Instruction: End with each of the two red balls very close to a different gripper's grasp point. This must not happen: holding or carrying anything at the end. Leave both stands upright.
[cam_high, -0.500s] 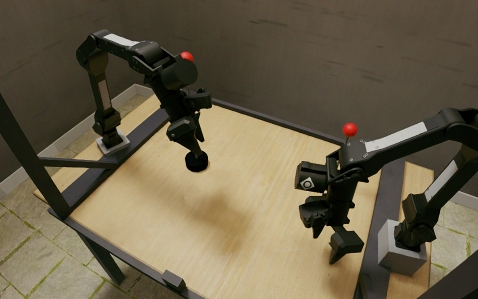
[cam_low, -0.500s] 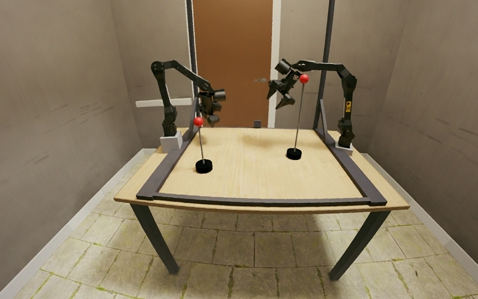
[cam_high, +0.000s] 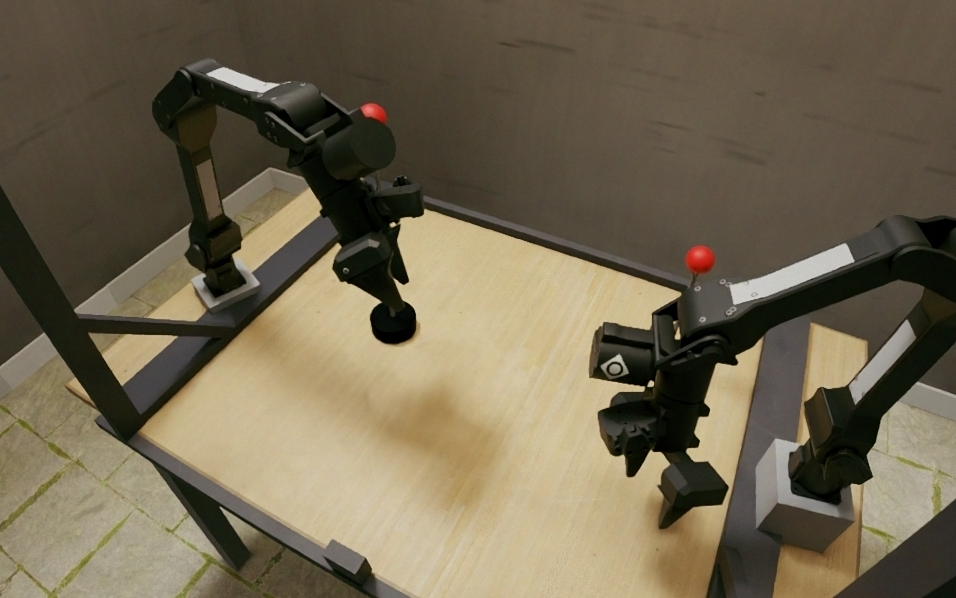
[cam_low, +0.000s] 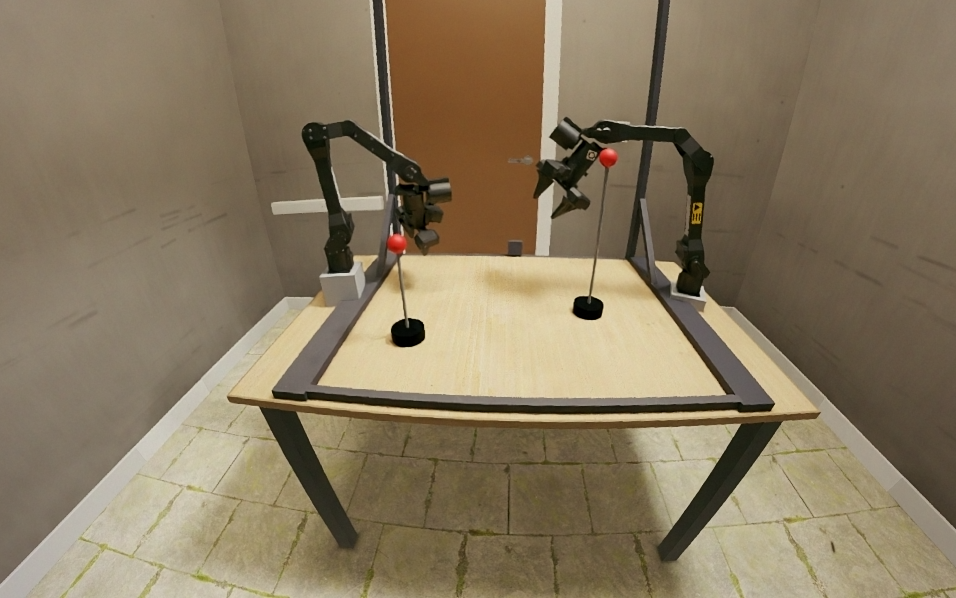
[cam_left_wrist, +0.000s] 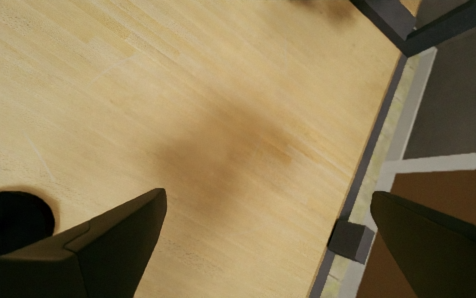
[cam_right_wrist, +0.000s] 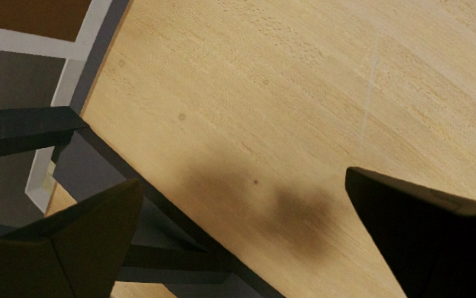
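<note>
Two red balls top thin rods on round black bases, both upright. The tall stand's ball rises above its base. My left gripper is open and empty, beside that rod and lower than the ball. The base shows at the edge of the left wrist view. The short stand's ball stands over its base. My right gripper is open and empty, on the door side of that ball. Neither ball shows between the fingers in the wrist views.
A dark grey frame rail runs along the table sides, close to my right gripper. A small grey block sits on the door-side edge. Upright posts with slanted struts stand at the door-side corners.
</note>
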